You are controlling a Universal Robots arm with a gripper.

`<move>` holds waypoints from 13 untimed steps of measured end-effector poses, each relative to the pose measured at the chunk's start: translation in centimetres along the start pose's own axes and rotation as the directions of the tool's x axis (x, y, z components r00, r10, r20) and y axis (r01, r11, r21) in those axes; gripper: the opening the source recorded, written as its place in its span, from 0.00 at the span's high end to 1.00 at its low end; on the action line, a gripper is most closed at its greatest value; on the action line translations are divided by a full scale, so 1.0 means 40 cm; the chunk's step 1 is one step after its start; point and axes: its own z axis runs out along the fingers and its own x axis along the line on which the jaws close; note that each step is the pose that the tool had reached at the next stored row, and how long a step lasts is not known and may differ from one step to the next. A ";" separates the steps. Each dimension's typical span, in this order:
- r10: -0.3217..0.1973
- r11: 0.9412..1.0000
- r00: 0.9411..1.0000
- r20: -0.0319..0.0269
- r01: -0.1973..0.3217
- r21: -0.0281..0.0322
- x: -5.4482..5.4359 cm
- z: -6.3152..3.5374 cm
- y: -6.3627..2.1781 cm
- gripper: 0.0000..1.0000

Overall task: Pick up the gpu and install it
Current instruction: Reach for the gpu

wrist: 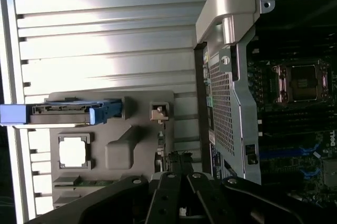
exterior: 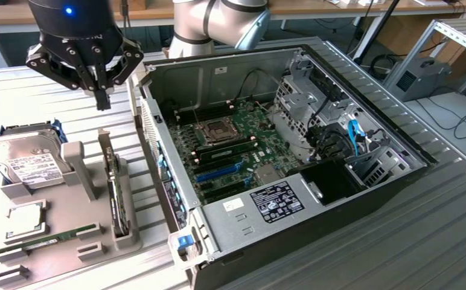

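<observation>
Grey moulded plastic forms the holder [exterior: 64, 254] on the slatted table [exterior: 459, 241], seen at the exterior view's left; each part is kept in its own recess, presumably so that it can be reached from above. The gpu [exterior: 118, 202] is stood on edge in a narrow slot at the holder's side nearest the computer case [exterior: 217, 78], so a thin upper edge is offered for grasping; it is not yet lifted. The gripper [exterior: 102, 99] is held above the gpu, apart from it and touching nothing; its fingers are seen pressed together with nothing between them. The case is laid on its side with the panel off, so the motherboard [exterior: 241, 148] faces upward and its blue slots [exterior: 217, 173] are exposed to a card. On the holder are counted one gpu, one hard drive [exterior: 28, 163], one processor [exterior: 25, 220] and one RAM stick [exterior: 52, 237]; one case and one gripper are counted besides.
</observation>
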 end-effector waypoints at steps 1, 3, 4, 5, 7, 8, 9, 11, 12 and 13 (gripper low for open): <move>0.000 1.000 1.000 0.000 0.000 0.000 0.002 0.000 0.000 0.89; 0.000 1.000 1.000 0.000 0.000 0.000 0.005 0.000 0.000 0.89; 0.000 1.000 1.000 0.000 0.000 0.000 0.006 0.000 -0.001 0.89; 0.000 1.000 1.000 0.000 0.000 0.000 0.008 0.000 -0.001 0.89; 0.000 1.000 1.000 0.000 0.000 0.000 0.012 0.000 -0.001 0.89; 0.000 1.000 1.000 0.000 0.000 0.000 0.017 0.000 -0.001 0.89; 0.000 1.000 1.000 0.000 0.000 0.000 0.020 0.000 -0.002 0.89; 0.000 1.000 1.000 0.000 0.000 0.000 0.024 0.000 -0.002 0.89; 0.000 1.000 1.000 0.000 0.000 0.000 0.026 0.000 -0.002 0.89; 0.000 1.000 1.000 0.000 0.000 0.000 0.027 0.000 -0.002 0.89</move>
